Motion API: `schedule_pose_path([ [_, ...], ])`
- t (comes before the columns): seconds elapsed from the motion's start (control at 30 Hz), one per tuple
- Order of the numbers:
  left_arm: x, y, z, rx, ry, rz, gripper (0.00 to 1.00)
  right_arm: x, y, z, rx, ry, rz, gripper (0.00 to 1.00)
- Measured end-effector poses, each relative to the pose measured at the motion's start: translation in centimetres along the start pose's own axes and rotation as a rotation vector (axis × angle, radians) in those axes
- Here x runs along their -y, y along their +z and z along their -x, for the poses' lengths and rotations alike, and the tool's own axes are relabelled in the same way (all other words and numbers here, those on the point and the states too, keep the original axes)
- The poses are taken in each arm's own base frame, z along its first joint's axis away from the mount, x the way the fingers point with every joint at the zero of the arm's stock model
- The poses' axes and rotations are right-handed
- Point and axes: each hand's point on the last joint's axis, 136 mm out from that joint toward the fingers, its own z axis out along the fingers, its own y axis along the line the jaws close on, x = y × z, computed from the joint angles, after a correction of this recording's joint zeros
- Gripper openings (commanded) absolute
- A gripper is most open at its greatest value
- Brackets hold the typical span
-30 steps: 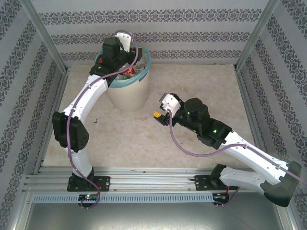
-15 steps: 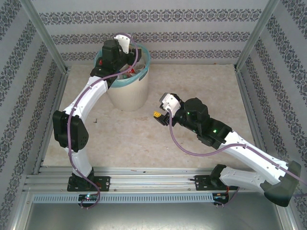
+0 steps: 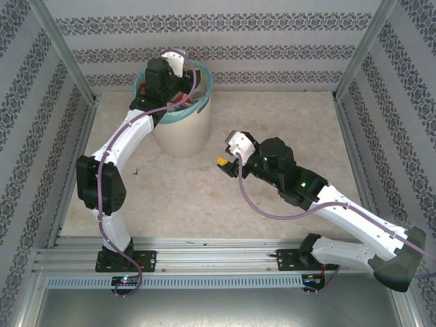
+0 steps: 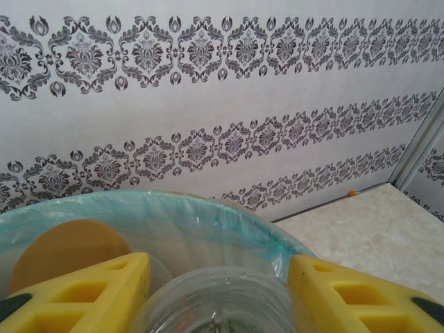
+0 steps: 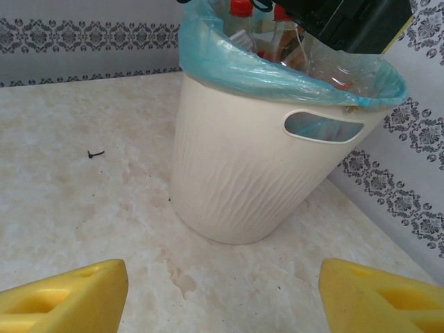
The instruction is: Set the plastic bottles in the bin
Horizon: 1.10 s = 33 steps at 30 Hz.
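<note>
bottle (image 4: 215,305) poised over the bin (image 4: 173,208)

your left gripper (image 4: 218,295) sits just above the bin's bag-lined rim, its fingers clamped on the clear bottle, so a release should drop it straight inside. other bottles (image 5: 241,14) already stand packed in the bin and may leave little room, and the arm itself crowds the mouth. your right gripper (image 5: 222,291) hangs to the right of the bin, jaws wide and empty, apart from its wall. a small black speck (image 5: 96,153) lies on the table (image 5: 83,208) to the bin's left.

I'm watching a black scrap (image 5: 96,153) lying on the tabletop (image 5: 62,215), well off the patterned wall (image 4: 208,90); orange speck (image 4: 352,192) sitting at its foot.
</note>
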Motion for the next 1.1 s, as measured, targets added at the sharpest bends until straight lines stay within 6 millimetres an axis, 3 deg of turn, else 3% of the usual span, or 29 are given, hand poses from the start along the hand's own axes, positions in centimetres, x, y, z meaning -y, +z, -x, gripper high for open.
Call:
schedule_pose_path([
  [0.17,-0.1,-0.1,0.1,0.002,-0.002,-0.018,0.0,0.1,-0.3,0.2,0.007,0.004,-0.002,0.73],
  [0.27,0.0,-0.9,1.3,0.017,-0.004,-0.03,0.26,0.1,-0.6,0.4,0.013,0.009,-0.004,0.73],
  [0.6,-0.8,-3.8,2.1,-0.058,-0.075,-0.016,0.85,0.3,-1.3,1.2,0.04,0.02,-0.007,0.71],
  [0.73,-1.2,-5.7,2.9,-0.063,-0.108,-0.001,0.87,0.5,-1.6,1.9,0.055,0.021,-0.011,0.71],
  [1.0,-1.2,-8.8,6.2,0.004,-0.122,0.002,0.76,0.6,-1.7,2.1,0.058,0.025,-0.011,0.71],
  [1.03,-1.1,-8.9,6.4,0.007,-0.122,0.001,0.73,0.6,-1.7,2.1,0.058,0.026,-0.011,0.71],
  [1.1,-1.0,-9.1,6.5,0.013,-0.129,-0.004,0.55,0.6,-1.7,2.0,0.057,0.028,-0.011,0.71],
])
